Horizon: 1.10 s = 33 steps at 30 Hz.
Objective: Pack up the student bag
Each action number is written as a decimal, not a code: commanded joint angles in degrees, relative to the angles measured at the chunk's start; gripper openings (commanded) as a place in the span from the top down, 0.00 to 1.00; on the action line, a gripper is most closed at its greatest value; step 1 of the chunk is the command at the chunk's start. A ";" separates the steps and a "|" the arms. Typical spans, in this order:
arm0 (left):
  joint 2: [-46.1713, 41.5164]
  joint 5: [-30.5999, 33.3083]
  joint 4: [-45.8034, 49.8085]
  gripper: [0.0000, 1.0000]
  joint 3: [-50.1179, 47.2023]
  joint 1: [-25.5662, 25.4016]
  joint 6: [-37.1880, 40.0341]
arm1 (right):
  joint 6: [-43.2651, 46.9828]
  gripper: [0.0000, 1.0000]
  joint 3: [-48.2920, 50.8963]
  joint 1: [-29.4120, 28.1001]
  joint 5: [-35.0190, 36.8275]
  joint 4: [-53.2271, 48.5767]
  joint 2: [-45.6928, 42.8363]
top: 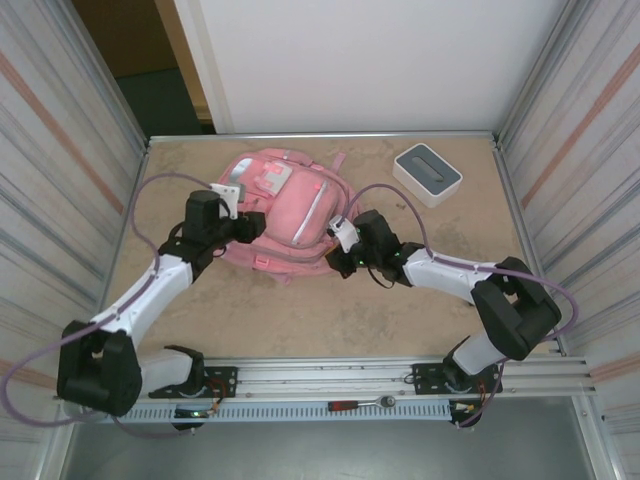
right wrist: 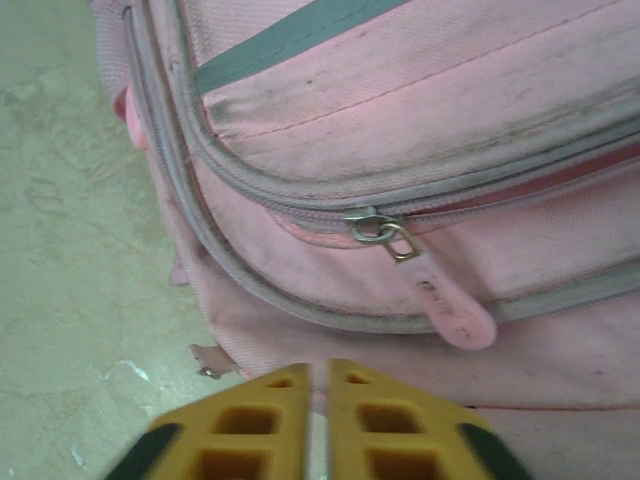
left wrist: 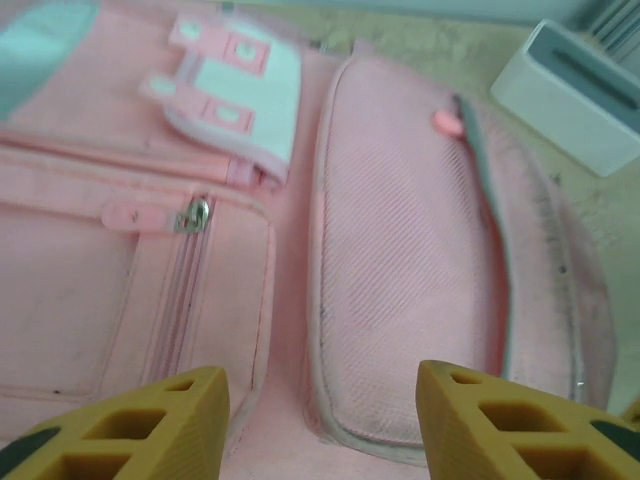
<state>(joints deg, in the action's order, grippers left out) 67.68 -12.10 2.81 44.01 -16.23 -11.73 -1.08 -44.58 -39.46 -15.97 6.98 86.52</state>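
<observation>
Right end effector [right wrist: 318,392] near zipper pull [right wrist: 447,308]

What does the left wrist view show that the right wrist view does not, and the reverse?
Left wrist, not right wrist: the white-and-grey box, the white patch with pink squares, a front pocket zip pull, and the left claw, its fingers wide apart with nothing between them.
Right wrist, not left wrist: a metal slider with a long pink tab on a grey-edged zip, and the right claw, fingers all but together.
Both: the pink student bag and the beige table.
</observation>
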 commanded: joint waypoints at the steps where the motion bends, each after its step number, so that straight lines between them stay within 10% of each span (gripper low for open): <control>1: -1.58 -0.49 -2.17 0.46 -0.73 -0.56 2.78 | 3.16 0.73 -0.13 0.37 3.90 -1.75 -3.25; 12: -0.76 4.78 -2.82 0.43 -0.12 -8.91 10.28 | 12.28 0.46 -6.65 5.80 -6.63 -7.76 -0.11; 33: -0.20 7.20 -0.71 0.43 0.46 -8.91 10.14 | 16.37 0.56 -12.16 6.25 -9.96 -8.75 10.50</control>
<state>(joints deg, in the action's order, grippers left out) 67.18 -5.87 1.50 43.75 -25.23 -2.72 13.82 -55.05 -32.77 -25.21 -1.72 95.61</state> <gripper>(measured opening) 0.571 0.446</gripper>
